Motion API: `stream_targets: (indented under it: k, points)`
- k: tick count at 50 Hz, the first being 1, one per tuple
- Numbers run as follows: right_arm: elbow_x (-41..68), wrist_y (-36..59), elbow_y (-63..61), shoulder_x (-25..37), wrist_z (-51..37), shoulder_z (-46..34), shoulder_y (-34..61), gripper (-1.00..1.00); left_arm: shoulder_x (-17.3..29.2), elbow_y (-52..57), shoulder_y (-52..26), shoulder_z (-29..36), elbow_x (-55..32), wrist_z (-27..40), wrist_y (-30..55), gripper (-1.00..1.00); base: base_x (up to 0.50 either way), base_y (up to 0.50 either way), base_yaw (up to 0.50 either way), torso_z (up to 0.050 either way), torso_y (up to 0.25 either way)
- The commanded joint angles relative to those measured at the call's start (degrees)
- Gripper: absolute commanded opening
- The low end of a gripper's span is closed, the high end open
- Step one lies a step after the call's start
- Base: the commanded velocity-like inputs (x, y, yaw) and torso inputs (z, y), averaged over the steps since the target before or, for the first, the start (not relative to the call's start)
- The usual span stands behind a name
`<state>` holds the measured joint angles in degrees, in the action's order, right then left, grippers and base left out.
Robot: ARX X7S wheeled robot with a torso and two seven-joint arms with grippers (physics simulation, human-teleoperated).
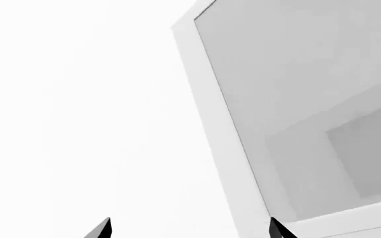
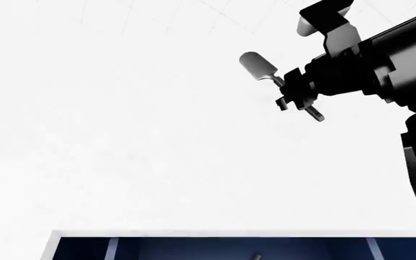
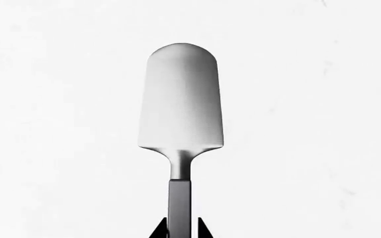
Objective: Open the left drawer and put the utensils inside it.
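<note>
The spatula with flat grey blade and black handle (image 3: 180, 134) juts forward from the right end effector (image 2: 294, 95), pinched by its handle for carrying. The open navy-blue left drawer (image 2: 215, 248) lies well below. The left end effector (image 1: 189, 229) gapes wide, empty.

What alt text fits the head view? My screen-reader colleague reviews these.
The right gripper holds a spatula above a white counter. An open blue drawer shows along the bottom edge.
</note>
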<state>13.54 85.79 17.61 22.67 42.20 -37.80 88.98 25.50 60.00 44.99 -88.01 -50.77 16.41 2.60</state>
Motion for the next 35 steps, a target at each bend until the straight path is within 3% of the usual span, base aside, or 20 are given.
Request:
stream_targets:
  k: [1,9,26,30,35]
  points:
    - [1.5,2.5,-4.4,1.1,0.2,0.2,-0.6,-1.0,-0.2,0.0,0.0,-0.7,-1.5,-0.4,-0.5,1.0,0.0,0.0,0.0,0.0,0.25]
    - [5.1,4.1,-7.5,2.2,-1.2,-0.1,-0.9,-1.0,-0.2,0.0,0.0,-0.6,-1.3,-0.1,-0.6,1.0,0.0,0.0,0.0,0.0,0.25]
    - [64.7,4.0,-20.9,14.6,-41.3,-9.0,5.7,-1.0,0.5,0.0,0.0,-0.3,-0.8,1.6,0.2,1.0,0.0,0.0,0.0,0.0,0.025]
    - [72.7,3.5,-24.0,16.1,-45.8,-9.9,7.7,-1.0,0.7,0.0,0.0,-2.0,-2.6,1.4,0.7,1.0,0.0,0.0,0.0,0.0,0.0]
    - [71.3,1.8,-28.3,18.0,-43.9,-12.4,9.2,-1.0,1.2,0.0,0.0,-2.4,-2.8,1.7,1.0,1.0,0.0,0.0,0.0,0.0,0.0]
